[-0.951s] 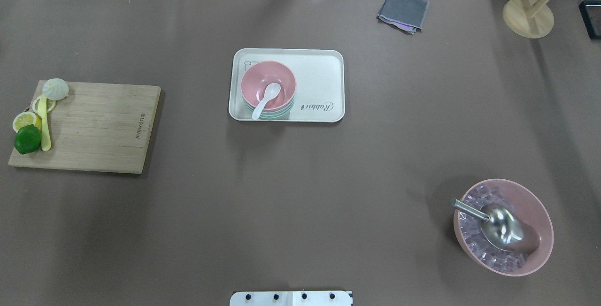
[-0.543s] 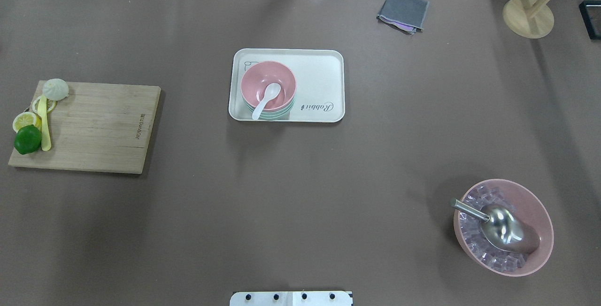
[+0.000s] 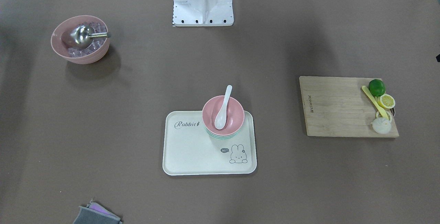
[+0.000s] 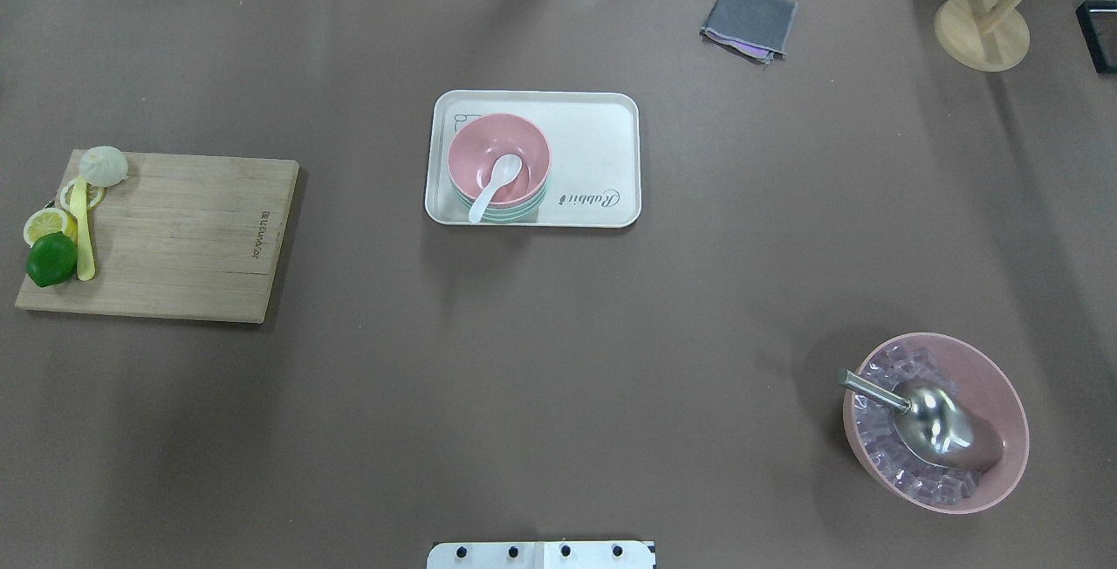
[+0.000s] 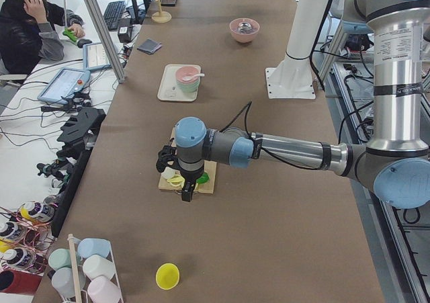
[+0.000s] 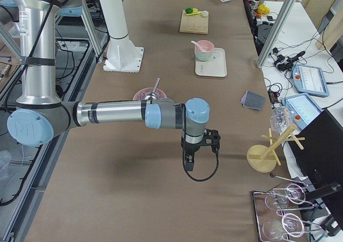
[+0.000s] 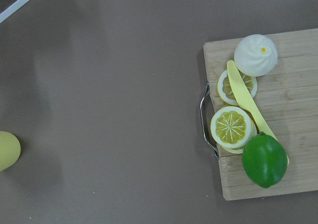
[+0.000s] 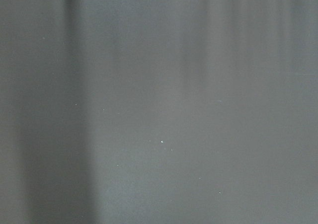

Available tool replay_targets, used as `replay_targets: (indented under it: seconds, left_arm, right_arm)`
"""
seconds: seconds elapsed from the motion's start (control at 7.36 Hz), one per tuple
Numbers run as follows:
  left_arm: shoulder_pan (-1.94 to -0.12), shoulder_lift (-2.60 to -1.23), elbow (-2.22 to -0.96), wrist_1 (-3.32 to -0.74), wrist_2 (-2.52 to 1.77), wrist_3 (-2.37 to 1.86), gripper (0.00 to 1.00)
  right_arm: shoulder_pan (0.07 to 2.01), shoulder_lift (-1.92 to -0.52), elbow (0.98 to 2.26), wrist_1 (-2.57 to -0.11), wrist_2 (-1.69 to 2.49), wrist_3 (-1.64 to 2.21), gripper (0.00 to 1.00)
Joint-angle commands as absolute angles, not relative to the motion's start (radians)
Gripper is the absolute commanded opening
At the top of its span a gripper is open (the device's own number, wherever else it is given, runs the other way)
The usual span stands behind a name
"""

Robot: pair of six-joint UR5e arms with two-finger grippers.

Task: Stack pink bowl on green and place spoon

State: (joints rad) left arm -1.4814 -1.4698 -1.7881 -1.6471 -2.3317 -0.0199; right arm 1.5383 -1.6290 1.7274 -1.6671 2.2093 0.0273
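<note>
The pink bowl (image 4: 524, 143) sits nested on the green bowl (image 4: 515, 214) at the left end of the white tray (image 4: 602, 141). The white spoon (image 4: 493, 187) lies in the pink bowl with its handle over the rim. The stack also shows in the front view (image 3: 234, 114). My left gripper (image 5: 185, 194) hangs just past the cutting board's end, far from the tray. My right gripper (image 6: 186, 160) hangs over bare table at the other end. Both show only in the side views, so I cannot tell whether they are open or shut.
A wooden cutting board (image 4: 174, 233) holds a lime, lemon slices, a yellow knife and a bun. A pink bowl of ice (image 4: 995, 394) with a metal scoop stands at the front right. A grey cloth (image 4: 749, 19) and a wooden stand (image 4: 982, 28) are at the back right.
</note>
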Motion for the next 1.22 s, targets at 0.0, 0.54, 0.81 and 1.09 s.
replay_targets:
  seconds: [0.0, 0.54, 0.81, 1.09]
  left_arm:
    - [-1.48, -1.468, -1.784, -1.646, -2.332, -0.02, 0.98]
    - [-1.48, -1.46, -1.77, -1.646, -2.332, -0.02, 0.98]
    - [-1.48, -1.46, -1.772, -1.646, -2.332, -0.02, 0.98]
    - [-1.48, -1.462, -1.767, -1.646, -2.33, -0.02, 0.98]
  right_arm:
    - [1.534, -1.643, 1.727, -1.663, 2.217, 0.02, 1.0]
    - [1.523, -1.644, 1.721, -1.663, 2.221, 0.029, 1.0]
    - [1.5, -1.643, 1.721, -1.663, 2.221, 0.032, 1.0]
    - [1.473, -1.643, 1.721, -1.661, 2.221, 0.032, 1.0]
